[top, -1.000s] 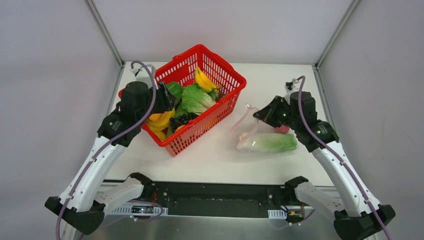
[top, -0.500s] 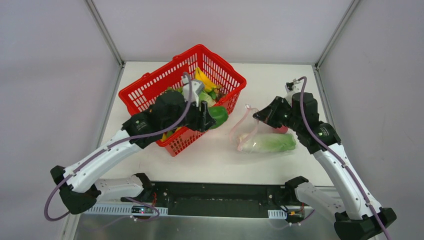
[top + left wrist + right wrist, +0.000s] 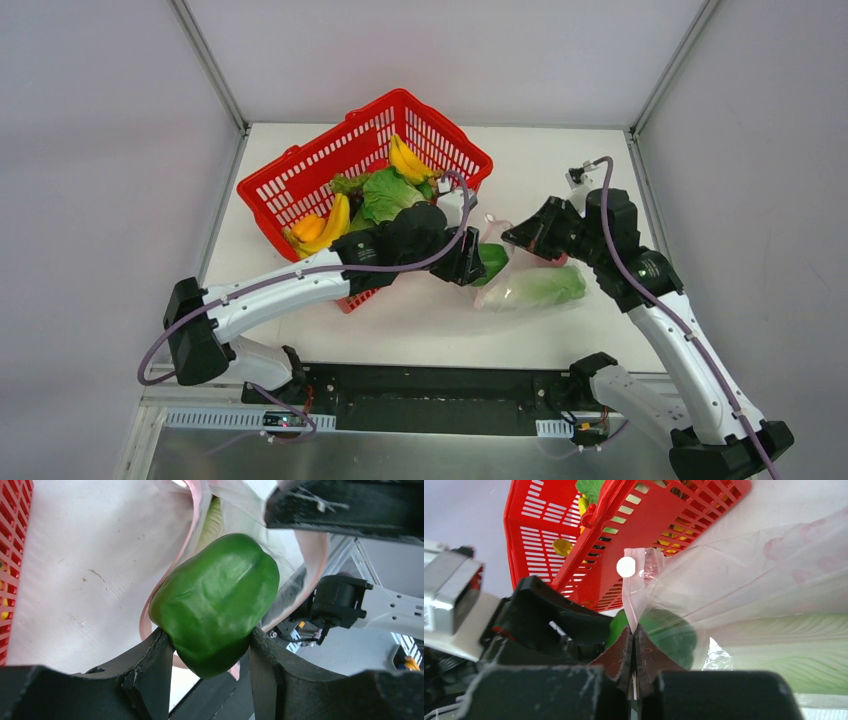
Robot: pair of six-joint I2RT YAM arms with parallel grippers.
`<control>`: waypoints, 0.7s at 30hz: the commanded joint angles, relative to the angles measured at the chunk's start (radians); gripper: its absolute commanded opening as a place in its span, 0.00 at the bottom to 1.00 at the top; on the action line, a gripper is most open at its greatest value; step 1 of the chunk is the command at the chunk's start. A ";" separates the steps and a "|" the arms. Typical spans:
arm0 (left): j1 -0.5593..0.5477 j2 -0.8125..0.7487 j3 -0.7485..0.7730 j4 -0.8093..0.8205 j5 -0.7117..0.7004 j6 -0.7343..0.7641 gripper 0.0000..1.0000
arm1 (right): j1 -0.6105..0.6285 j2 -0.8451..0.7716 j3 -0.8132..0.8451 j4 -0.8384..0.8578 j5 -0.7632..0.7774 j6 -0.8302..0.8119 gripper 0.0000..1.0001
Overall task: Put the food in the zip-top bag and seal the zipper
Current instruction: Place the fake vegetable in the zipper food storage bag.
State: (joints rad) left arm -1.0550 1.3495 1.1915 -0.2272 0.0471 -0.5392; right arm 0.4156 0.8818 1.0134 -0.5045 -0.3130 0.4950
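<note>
My left gripper (image 3: 474,262) is shut on a green pepper (image 3: 216,601) and holds it at the open mouth of the zip-top bag (image 3: 535,268), which lies right of the basket. The pepper also shows in the top view (image 3: 490,262). The pink zipper strip (image 3: 192,535) curves around the pepper. A long white-green cabbage (image 3: 543,288) lies inside the bag. My right gripper (image 3: 633,636) is shut on the bag's upper mouth edge (image 3: 636,592) and holds it lifted. Through the clear bag (image 3: 769,565) the right wrist view shows the pepper (image 3: 674,635) and the cabbage (image 3: 784,645).
The red mesh basket (image 3: 300,180) stands at the back left with leafy greens (image 3: 388,192), bananas (image 3: 408,160) and other yellow fruit (image 3: 325,225) in it. It also shows in the right wrist view (image 3: 634,535). The enclosure walls stand on the left, right and back.
My left arm has lifted the green pepper out of the basket and carried it right to the bag's mouth. My right gripper has kept hold of the lifted bag edge, nearly still.
</note>
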 commanded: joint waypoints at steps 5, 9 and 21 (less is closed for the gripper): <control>-0.010 0.061 0.018 0.153 -0.064 -0.106 0.00 | -0.003 -0.041 -0.017 0.117 -0.147 0.040 0.00; -0.014 0.070 0.031 0.210 -0.081 -0.135 0.00 | -0.003 -0.053 -0.025 0.129 -0.157 0.053 0.00; -0.014 0.107 0.071 0.144 -0.120 -0.165 0.14 | -0.003 -0.073 -0.073 0.237 -0.214 0.146 0.00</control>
State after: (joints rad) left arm -1.0615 1.4490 1.2171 -0.0937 -0.0147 -0.6777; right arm 0.4152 0.8402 0.9463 -0.3752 -0.4744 0.5766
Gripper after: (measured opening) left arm 0.479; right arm 0.008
